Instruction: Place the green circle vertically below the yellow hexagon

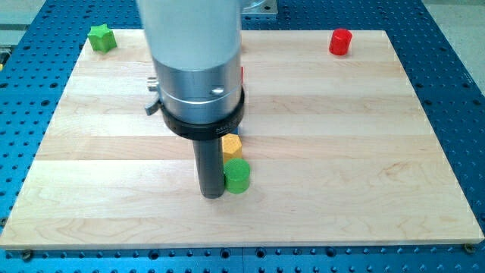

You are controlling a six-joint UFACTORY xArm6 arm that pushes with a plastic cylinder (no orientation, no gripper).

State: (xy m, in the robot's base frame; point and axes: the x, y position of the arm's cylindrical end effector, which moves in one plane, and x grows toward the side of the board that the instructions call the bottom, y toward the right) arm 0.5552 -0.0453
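The green circle [237, 176] lies on the wooden board [341, 152] near the middle, directly under the yellow hexagon [232, 144] and close against it. The hexagon's top left is partly hidden by the arm's body. My tip [212, 195] stands just to the view's left of the green circle, touching or nearly touching its side.
A green star-shaped block [101, 37] lies at the board's top left corner. A red cylinder block [341, 42] lies at the top right. A sliver of another red block [242, 76] shows behind the arm's body. The large silver arm body [195, 61] hides the upper middle.
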